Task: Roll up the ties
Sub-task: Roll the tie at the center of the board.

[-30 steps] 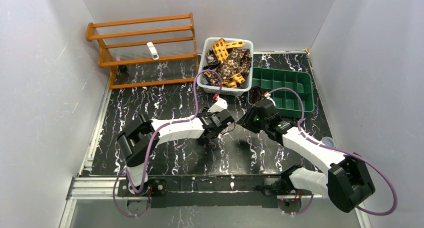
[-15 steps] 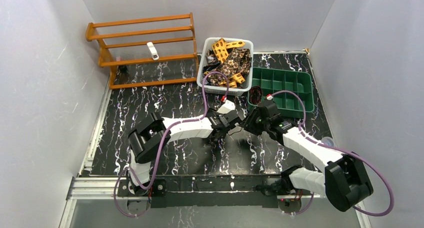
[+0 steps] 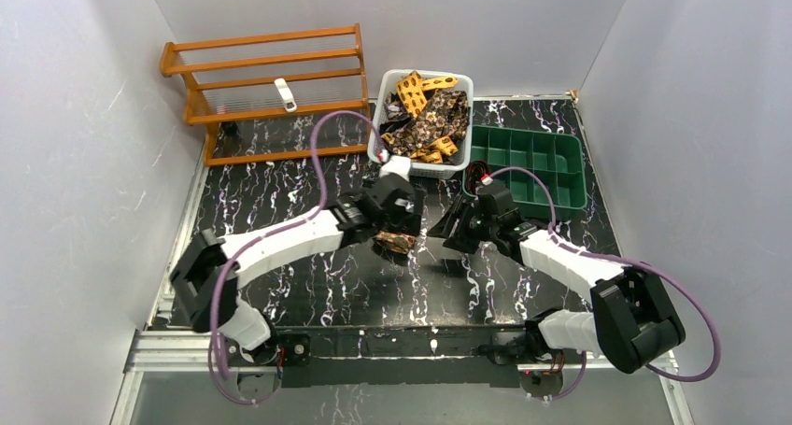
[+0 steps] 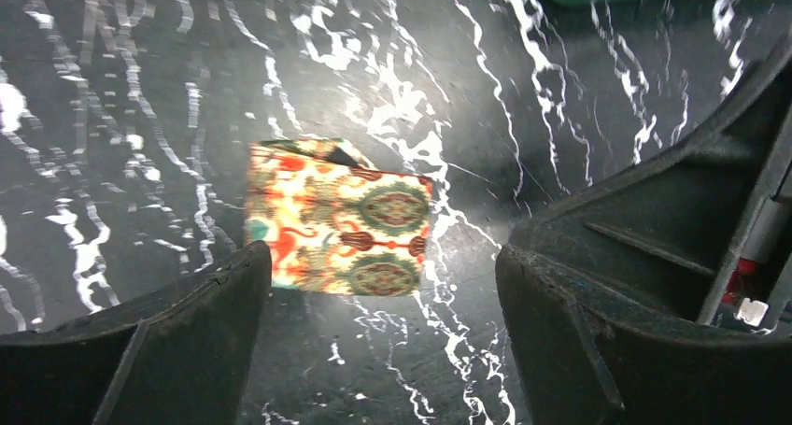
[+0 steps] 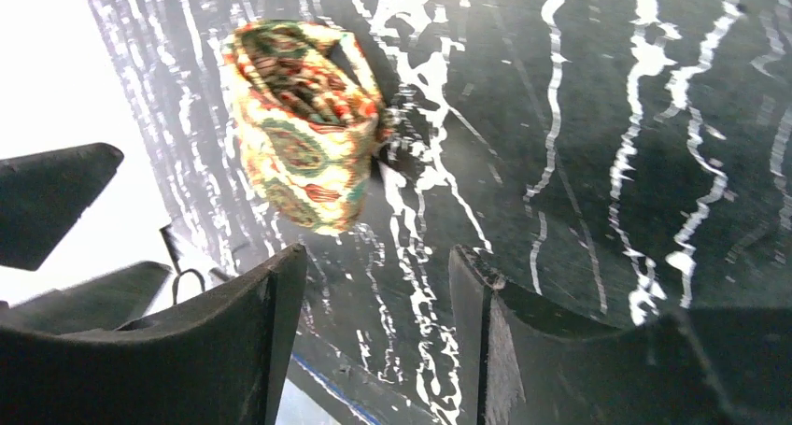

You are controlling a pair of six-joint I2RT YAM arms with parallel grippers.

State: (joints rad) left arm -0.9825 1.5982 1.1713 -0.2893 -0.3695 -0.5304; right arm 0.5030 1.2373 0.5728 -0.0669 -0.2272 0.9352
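Two grippers meet over the middle of a black marbled table (image 3: pixel 280 210), reaching in from its near edge. Between them lies one rolled tie (image 4: pixel 336 218), a loose coil in a cream, red and green print, resting on the table with nothing gripping it. The left gripper (image 4: pixel 381 266) hovers just above the coil, its jaws spread wide and empty. The right gripper (image 5: pixel 378 262) sits just beside the coil, its jaws also apart and holding nothing.

This roll looks loose and unfinished, though set down. Farther back, a white basket (image 3: pixel 425 169) holds a heap of unrolled ties (image 3: pixel 430 117) in brown and yellow prints. A green compartment tray (image 3: pixel 577 163) stands to the basket's right and a wooden rack (image 3: pixel 266 70) to its left. The next move is probably to take hold of the coil again and wind it tighter.
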